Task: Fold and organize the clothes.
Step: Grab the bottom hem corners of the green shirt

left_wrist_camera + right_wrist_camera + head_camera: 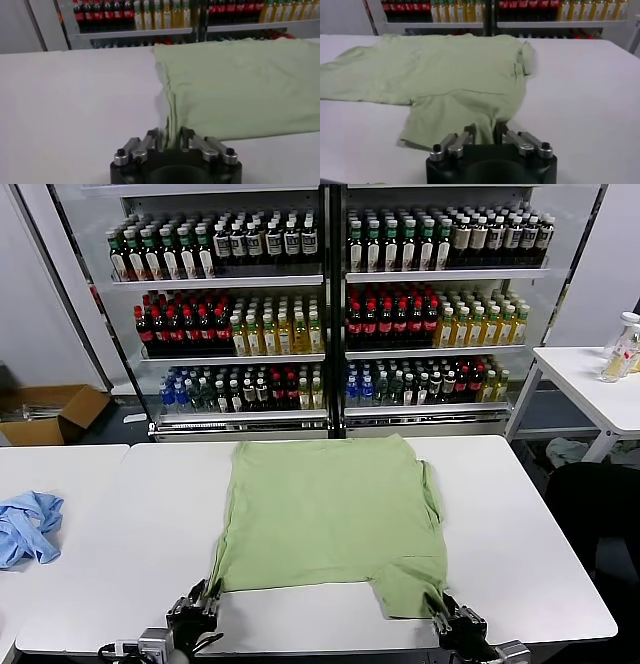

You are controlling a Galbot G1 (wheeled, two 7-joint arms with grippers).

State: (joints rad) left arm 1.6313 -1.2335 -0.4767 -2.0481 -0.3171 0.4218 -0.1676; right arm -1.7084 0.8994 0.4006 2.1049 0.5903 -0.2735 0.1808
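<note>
The light green shirt [325, 514] lies spread flat on the white table [500, 534], plain side up, no collar or print showing. My left gripper [197, 606] is at the shirt's near left corner, closing on a bunched fold of the fabric [171, 131]. My right gripper [452, 621] is at the near right corner, closing on the sleeve edge [485, 125]. Both are closing round the cloth low at the table's front edge. The shirt also shows in the left wrist view [240, 85] and the right wrist view [445, 70].
A crumpled light blue cloth [25, 526] lies on the adjoining table at the left. A drinks cooler full of bottles [330, 304] stands behind the table. A small white table [590, 384] is at the back right, a cardboard box [45, 412] at the back left.
</note>
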